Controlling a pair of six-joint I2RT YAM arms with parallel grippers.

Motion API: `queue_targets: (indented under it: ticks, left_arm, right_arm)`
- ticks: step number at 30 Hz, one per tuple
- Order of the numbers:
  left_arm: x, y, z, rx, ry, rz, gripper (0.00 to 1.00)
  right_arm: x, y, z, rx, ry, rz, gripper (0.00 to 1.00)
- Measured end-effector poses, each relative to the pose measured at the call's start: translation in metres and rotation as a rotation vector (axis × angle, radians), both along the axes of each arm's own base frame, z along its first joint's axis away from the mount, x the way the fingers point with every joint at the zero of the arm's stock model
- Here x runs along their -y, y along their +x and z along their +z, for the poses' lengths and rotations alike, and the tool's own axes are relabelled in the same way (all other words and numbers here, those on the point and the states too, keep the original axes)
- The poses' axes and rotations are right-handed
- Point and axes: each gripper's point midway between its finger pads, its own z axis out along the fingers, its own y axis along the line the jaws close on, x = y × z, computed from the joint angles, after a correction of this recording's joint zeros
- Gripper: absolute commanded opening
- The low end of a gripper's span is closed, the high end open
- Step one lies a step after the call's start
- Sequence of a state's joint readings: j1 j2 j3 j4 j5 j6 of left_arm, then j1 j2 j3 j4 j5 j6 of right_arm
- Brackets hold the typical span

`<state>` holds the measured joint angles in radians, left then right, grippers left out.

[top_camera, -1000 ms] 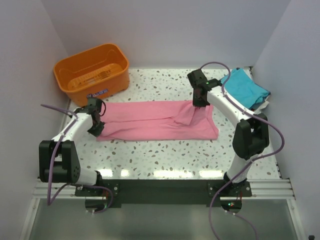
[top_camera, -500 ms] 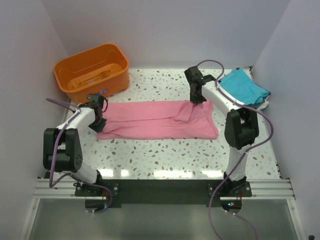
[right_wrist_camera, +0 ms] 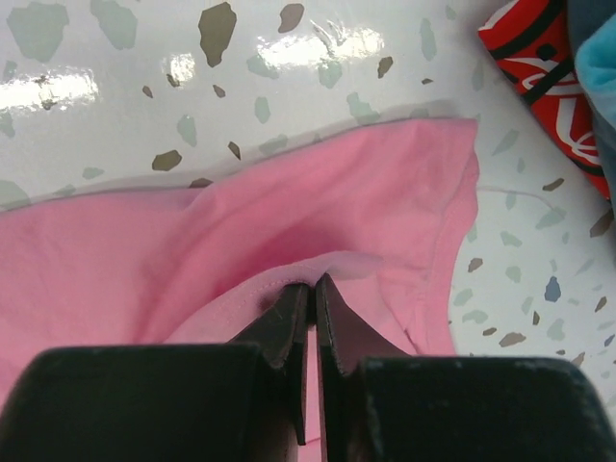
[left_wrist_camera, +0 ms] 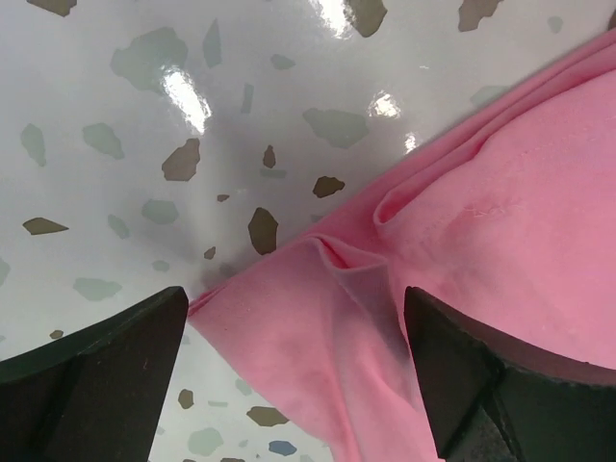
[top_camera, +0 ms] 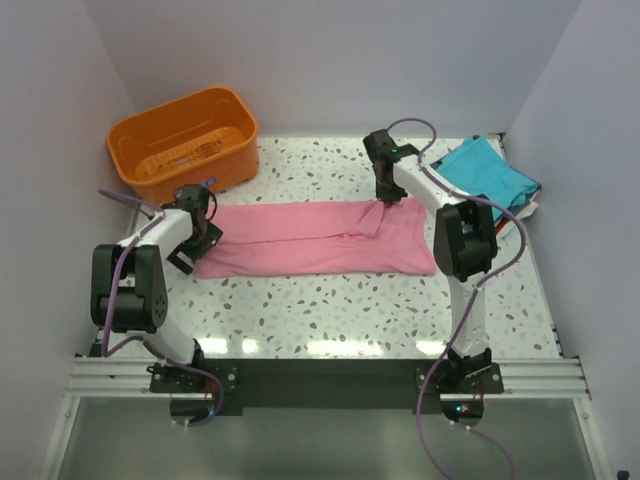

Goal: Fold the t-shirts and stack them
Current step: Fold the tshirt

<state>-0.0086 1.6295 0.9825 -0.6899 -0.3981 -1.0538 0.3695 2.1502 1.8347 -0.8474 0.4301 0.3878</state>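
Observation:
A pink t-shirt (top_camera: pixel 310 240) lies folded into a long band across the table. My left gripper (top_camera: pixel 198 244) stands open at the band's left end, and in the left wrist view its jaws (left_wrist_camera: pixel 296 298) straddle the pink t-shirt's corner (left_wrist_camera: pixel 481 241) without touching it. At the upper right edge my right gripper (top_camera: pixel 388 197) is shut on a raised fold; in the right wrist view its tips (right_wrist_camera: pixel 313 281) pinch the pink cloth (right_wrist_camera: pixel 337 192). Folded t-shirts are stacked at the back right, teal (top_camera: pixel 490 175) on top and red (right_wrist_camera: pixel 539 58) beneath.
An orange basket (top_camera: pixel 185 140) stands at the back left corner, close behind the left gripper. The stack of folded shirts sits against the right wall. Walls close in the table on three sides.
The left gripper has opened and let go of the shirt's left end, which now lies flat. The right gripper has shifted slightly left and back, still at the raised fold.

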Motion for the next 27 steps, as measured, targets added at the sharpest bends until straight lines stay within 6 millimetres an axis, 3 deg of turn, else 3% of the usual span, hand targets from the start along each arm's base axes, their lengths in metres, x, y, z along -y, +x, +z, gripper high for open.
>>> queue_targets:
  ticks: [2, 3, 5, 6, 7, 13, 16, 18, 21, 24, 27]
  left_arm:
    - [-0.001, 0.003, 0.006, 0.013, 0.004, 0.001, 1.0]
    - [-0.002, 0.006, 0.011, 0.028, 0.007, 0.0, 1.0]
    - [-0.003, 0.012, 0.024, 0.064, 0.016, 0.002, 1.0]
    - [-0.004, 0.014, 0.032, 0.084, 0.023, 0.001, 1.0]
    - [-0.006, 0.017, 0.041, 0.104, 0.032, 0.001, 1.0]
    - [-0.01, 0.033, 0.101, 0.248, 0.06, -0.024, 1.0]
    - [-0.006, 0.029, 0.115, 0.294, 0.05, -0.067, 1.0]
    - [-0.001, 0.021, 0.116, 0.305, 0.032, -0.109, 1.0]
    - [0.007, 0.002, 0.1, 0.277, 0.0, -0.165, 1.0]
    - [0.011, -0.018, 0.08, 0.22, -0.02, -0.203, 1.0]
    - [0.012, -0.032, 0.068, 0.184, -0.027, -0.221, 1.0]
  right_arm:
    - [-0.001, 0.004, -0.005, -0.005, 0.0, 0.002, 0.26]
    - [-0.001, 0.006, -0.008, -0.008, -0.002, 0.004, 0.47]
    - [-0.002, 0.011, -0.01, -0.009, -0.003, 0.002, 0.62]
    - [-0.003, 0.015, -0.01, -0.004, -0.003, 0.004, 0.91]
    - [-0.004, 0.017, -0.009, 0.003, 0.002, -0.002, 0.95]
    - [-0.007, 0.019, 0.002, 0.026, 0.023, 0.001, 0.99]
    - [-0.011, -0.011, 0.001, -0.009, 0.099, 0.022, 0.99]
    - [-0.018, -0.036, 0.003, -0.033, 0.182, 0.044, 0.99]
    - [-0.033, -0.067, 0.007, -0.046, 0.321, 0.073, 0.99]
    - [-0.049, -0.079, 0.004, -0.055, 0.432, 0.103, 0.99]
    - [-0.063, -0.079, -0.005, -0.077, 0.496, 0.119, 0.99]
